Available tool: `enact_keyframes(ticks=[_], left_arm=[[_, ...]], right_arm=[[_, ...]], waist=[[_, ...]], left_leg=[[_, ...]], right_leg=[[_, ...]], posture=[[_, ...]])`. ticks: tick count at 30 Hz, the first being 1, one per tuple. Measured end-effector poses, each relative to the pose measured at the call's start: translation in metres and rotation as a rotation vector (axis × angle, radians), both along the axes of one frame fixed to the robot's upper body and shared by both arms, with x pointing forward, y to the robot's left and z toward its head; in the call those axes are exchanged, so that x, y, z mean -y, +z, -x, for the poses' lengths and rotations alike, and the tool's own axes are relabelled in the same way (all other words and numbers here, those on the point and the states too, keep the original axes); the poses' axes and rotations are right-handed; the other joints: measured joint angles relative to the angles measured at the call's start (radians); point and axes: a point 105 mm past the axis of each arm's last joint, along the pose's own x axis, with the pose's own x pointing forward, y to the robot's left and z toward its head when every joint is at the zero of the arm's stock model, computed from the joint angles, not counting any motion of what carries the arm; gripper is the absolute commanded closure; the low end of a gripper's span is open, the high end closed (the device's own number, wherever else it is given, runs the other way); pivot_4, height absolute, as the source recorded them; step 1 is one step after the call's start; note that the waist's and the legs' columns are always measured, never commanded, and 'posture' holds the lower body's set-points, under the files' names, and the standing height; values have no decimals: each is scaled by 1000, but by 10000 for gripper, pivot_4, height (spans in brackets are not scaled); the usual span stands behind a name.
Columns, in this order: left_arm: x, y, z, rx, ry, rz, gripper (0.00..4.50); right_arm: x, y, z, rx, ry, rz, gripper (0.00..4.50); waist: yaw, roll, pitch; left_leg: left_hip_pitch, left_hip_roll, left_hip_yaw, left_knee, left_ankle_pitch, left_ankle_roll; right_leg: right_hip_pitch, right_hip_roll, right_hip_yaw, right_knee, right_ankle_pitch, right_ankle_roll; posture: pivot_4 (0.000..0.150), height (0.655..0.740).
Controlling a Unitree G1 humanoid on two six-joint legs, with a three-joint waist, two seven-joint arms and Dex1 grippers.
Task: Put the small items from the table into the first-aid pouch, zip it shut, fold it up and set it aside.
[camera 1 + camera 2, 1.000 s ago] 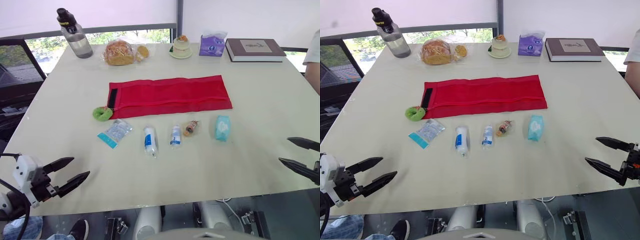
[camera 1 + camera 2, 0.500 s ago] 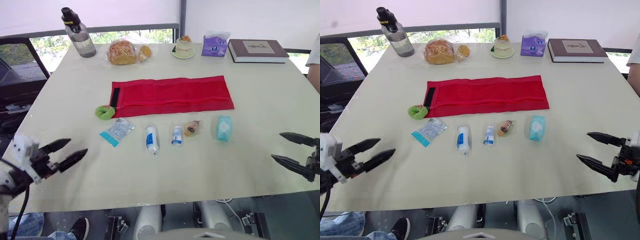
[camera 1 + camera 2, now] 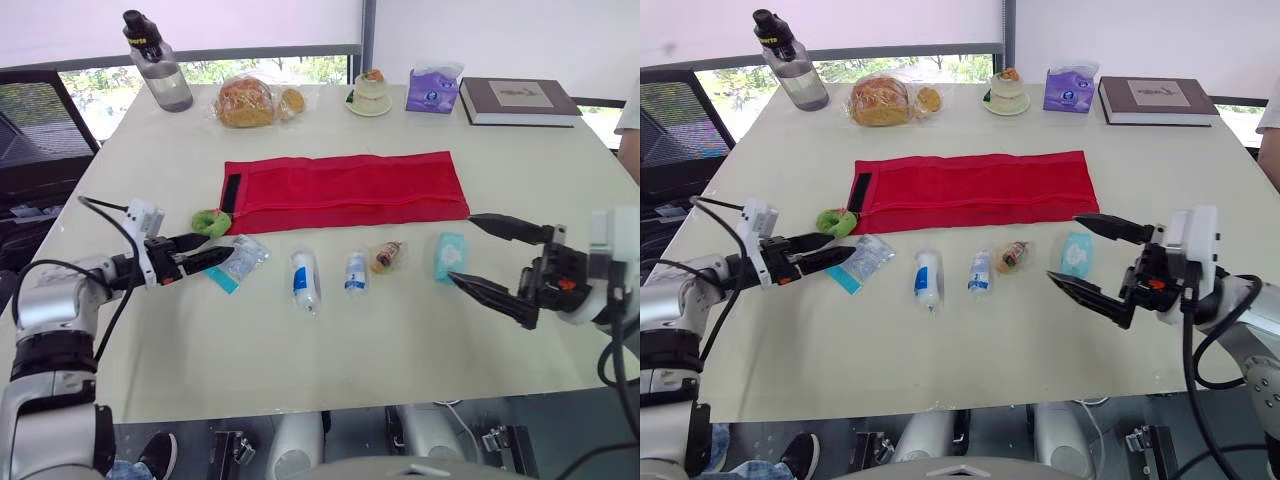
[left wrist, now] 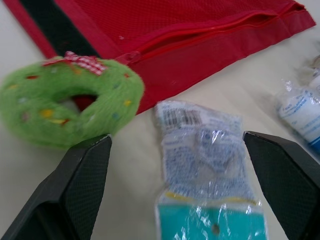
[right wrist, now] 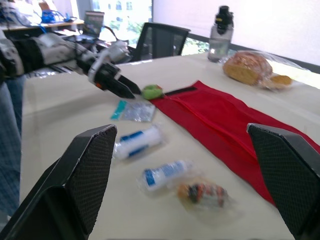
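Just ahead of your left gripper (image 3: 218,247), fingers spread, lies the clear sachet (image 3: 236,262). Both arms have moved inward. Your right gripper (image 3: 461,248), spread wide, now nears the teal wipes pack (image 3: 447,252).

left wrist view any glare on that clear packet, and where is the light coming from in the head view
Left wrist view: the clear packet shows small white glints on its crinkles, barcode legible. Left eye view: daylight enters through the window beyond the far edge of the table, behind the water bottle.
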Motion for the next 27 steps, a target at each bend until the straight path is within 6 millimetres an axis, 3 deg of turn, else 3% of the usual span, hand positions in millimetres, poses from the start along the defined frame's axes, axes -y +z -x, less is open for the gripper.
enact_keyframes(ticks=[9, 15, 20, 21, 27], left_arm=[[13, -5, 6, -104, -100, 4, 0], [15, -11, 12, -149, -103, 18, 25682], [17, -10, 17, -161, -101, 63, 42418], [17, -8, 18, -155, -93, 76, 44602], [17, 4, 23, -113, -29, 165, 44602]], right_arm=[[-6, 1, 0, 11, 4, 12, 709], [-8, -3, 0, 16, 16, 52, 0], [-9, -4, 0, 16, 20, 56, 0], [-9, -4, 0, 14, 23, 56, 0], [-12, -4, -1, -11, 21, 27, 0]], waist=[[3, 0, 0], [3, 0, 0], [4, 0, 0], [4, 0, 0], [4, 0, 0]], left_leg=[[1, 0, -1, 2, 0, 0], [0, 0, -1, 2, 0, 0], [0, 0, -1, 2, 0, 0], [0, 1, -1, 2, 0, 0], [0, 4, -1, 2, 0, 0]], right_leg=[[0, -1, 0, 1, -2, -3], [0, -1, -1, 1, -1, -2], [0, -1, -1, 1, -1, -2], [0, -1, -1, 1, -1, -2], [0, -1, -1, 1, -1, -2]], posture=[[1500, 7387], [1500, 7387], [1500, 7387], [1500, 7387], [1500, 7387]])
